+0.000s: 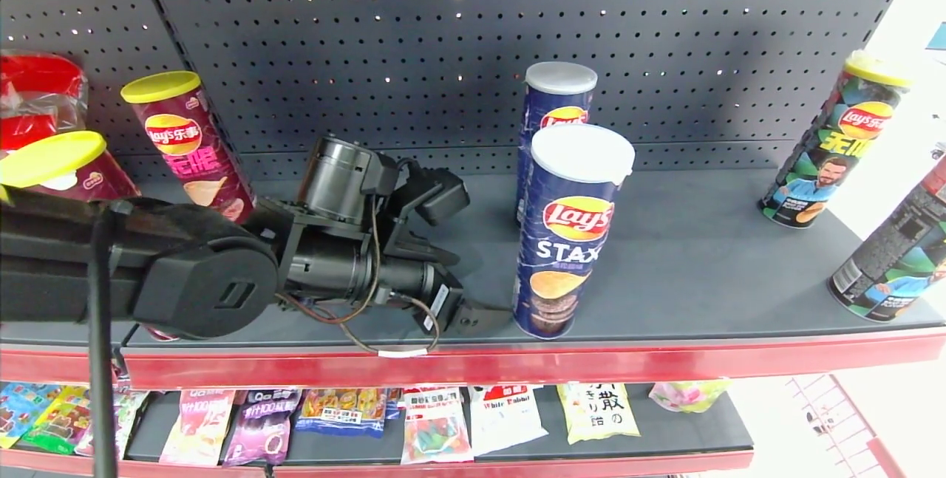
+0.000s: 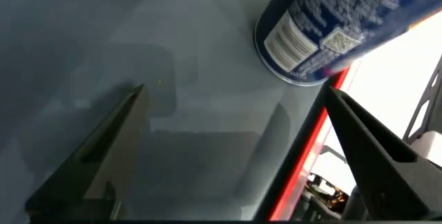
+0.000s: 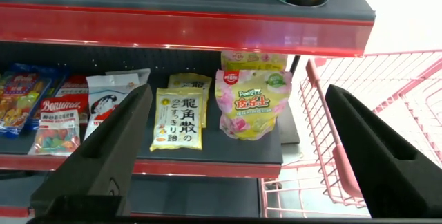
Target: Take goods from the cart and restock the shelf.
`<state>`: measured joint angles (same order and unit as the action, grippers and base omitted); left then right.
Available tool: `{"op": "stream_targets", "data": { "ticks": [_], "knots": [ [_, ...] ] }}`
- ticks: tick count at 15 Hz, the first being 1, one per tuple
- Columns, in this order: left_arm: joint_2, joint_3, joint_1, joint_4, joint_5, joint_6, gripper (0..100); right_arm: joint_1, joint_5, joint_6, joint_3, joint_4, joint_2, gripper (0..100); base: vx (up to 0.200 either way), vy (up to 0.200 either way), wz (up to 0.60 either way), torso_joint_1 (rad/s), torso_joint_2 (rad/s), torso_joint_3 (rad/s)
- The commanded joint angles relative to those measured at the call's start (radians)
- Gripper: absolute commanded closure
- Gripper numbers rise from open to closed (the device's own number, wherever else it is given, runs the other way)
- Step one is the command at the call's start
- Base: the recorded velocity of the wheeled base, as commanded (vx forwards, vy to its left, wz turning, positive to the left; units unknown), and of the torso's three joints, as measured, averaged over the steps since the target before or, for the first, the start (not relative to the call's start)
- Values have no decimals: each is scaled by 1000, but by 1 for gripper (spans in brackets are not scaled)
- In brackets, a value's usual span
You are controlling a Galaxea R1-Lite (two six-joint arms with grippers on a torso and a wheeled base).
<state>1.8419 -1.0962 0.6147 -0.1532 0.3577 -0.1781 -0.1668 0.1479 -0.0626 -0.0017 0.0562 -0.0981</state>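
A tall blue chip can point(image 1: 569, 234) with a white lid stands upright near the front edge of the grey shelf point(image 1: 702, 264). My left gripper point(image 1: 473, 286) lies low over the shelf just left of that can, open and holding nothing. In the left wrist view its fingers point(image 2: 103, 155) are spread wide, and the blue can point(image 2: 331, 23) stands just beyond the fingertips, untouched. My right gripper point(image 3: 238, 89) is open and empty below the shelf, facing the lower shelf of snack bags point(image 3: 178, 117). The red wire cart point(image 3: 359, 113) is beside it.
A second blue can point(image 1: 554, 108) stands behind the first. Two maroon cans point(image 1: 188, 142) with yellow lids and a red bag point(image 1: 37, 94) are at the left. Two green-and-black cans point(image 1: 835, 142) stand at the right end. The shelf has a red front lip point(image 1: 517, 363).
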Motion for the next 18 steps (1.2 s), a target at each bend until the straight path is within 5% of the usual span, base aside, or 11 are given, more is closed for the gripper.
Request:
{"op": "stream_targets", "data": {
  "ticks": [1, 18],
  "knots": [
    [10, -10, 0, 0, 0, 0, 0, 0, -1, -2, 0, 1, -2, 0, 0, 0, 0, 0, 0, 0],
    [39, -53, 13, 0, 0, 0, 0, 0, -1, -2, 0, 1, -2, 0, 0, 0, 0, 0, 0, 0]
  ]
}}
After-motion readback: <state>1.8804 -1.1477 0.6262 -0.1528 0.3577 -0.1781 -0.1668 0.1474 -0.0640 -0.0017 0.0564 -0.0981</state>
